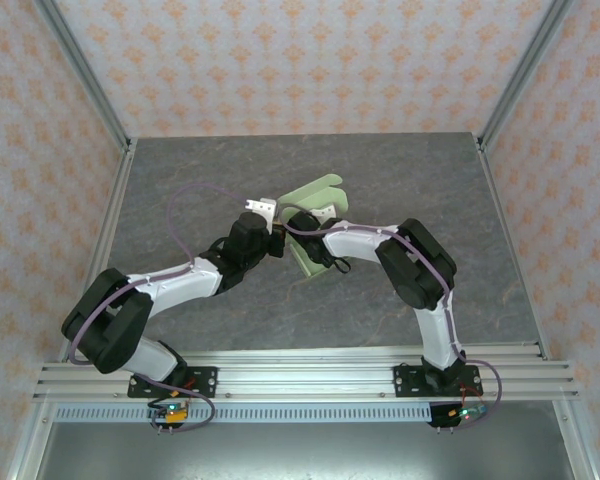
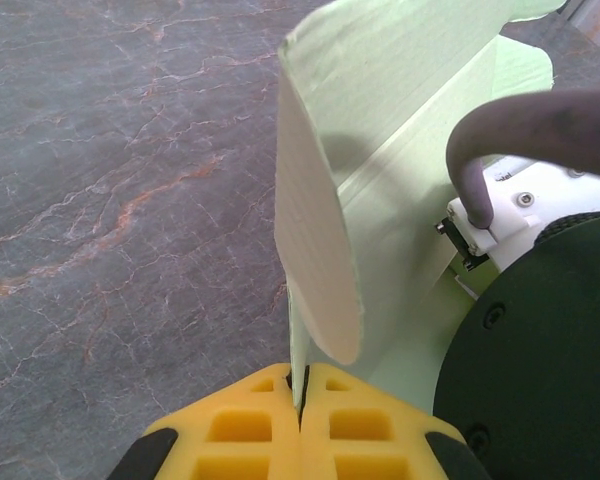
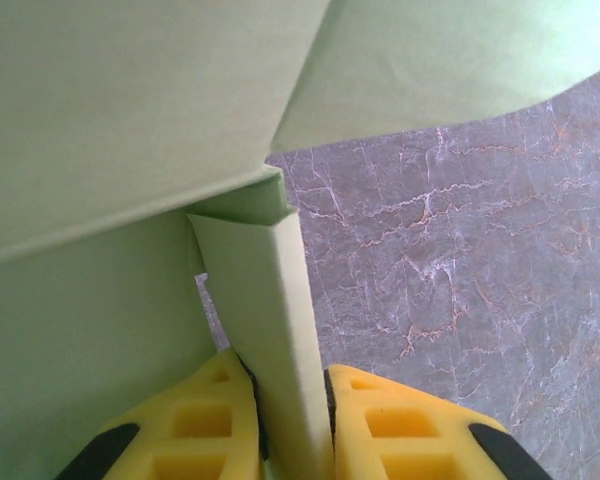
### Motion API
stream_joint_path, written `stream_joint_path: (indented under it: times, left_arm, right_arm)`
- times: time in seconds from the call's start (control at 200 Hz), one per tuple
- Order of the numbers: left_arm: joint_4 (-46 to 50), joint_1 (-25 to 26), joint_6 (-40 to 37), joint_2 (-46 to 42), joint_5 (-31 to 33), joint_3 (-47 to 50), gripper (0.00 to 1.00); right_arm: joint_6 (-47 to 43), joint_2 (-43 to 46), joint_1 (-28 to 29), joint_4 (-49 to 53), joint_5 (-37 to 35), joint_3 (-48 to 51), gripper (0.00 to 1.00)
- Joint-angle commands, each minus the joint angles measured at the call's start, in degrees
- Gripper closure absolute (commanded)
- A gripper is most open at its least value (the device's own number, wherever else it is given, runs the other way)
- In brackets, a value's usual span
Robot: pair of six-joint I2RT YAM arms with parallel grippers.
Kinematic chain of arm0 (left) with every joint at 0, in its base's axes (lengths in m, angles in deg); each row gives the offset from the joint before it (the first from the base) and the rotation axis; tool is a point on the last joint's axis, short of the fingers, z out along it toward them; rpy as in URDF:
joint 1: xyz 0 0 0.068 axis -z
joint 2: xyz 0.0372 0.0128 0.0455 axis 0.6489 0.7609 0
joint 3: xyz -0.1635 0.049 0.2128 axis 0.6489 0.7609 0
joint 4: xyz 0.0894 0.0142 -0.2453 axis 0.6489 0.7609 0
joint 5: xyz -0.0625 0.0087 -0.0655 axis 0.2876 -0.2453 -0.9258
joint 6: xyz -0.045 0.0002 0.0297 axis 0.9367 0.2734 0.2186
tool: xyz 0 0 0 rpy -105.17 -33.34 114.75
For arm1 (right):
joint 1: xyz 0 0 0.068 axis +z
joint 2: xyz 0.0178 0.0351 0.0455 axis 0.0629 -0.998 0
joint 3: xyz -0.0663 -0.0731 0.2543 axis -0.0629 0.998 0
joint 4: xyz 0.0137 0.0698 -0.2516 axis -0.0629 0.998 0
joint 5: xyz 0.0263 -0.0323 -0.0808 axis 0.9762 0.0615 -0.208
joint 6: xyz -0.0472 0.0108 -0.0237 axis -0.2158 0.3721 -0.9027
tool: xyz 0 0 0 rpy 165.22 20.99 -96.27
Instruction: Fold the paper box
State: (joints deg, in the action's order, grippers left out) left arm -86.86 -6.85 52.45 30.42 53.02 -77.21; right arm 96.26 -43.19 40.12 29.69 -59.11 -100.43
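At the left side of the paper box [image 1: 317,200], a thin edge is pinched tight by the clenched left gripper [image 2: 300,400]. Just beside it, a folded flap is clamped by the right gripper [image 3: 292,400]. Farther back, green panels are seen standing over the table [image 1: 430,180].

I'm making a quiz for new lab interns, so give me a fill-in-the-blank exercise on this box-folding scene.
1. The paper box is pale ____ cardboard.
2. The left end effector and right end effector both have ____ fingers.
3. The right end effector is shut on a folded flap of the box, the ____ one on a thin edge.
Missing: green; yellow; left.
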Motion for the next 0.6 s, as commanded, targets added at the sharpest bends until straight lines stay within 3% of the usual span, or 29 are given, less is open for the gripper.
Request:
stream_joint_path:
  times: [0.0,0.18,0.596]
  left_arm:
    - [-0.5,-0.2,-1.3,0.3,1.0,-1.3,1.0]
    - [0.7,-0.3,-2.1,0.2,1.5,-1.3,1.0]
    - [2.4,-0.3,-1.9,1.2,0.6,-1.6,1.0]
  right_arm:
    - [1.8,-0.4,-1.3,1.6,-2.6,4.0,0.76]
    - [1.2,4.1,-1.6,1.1,1.0,6.2,0.64]
    - [-1.1,19.5,-4.3,6.1,18.9,7.5,0.48]
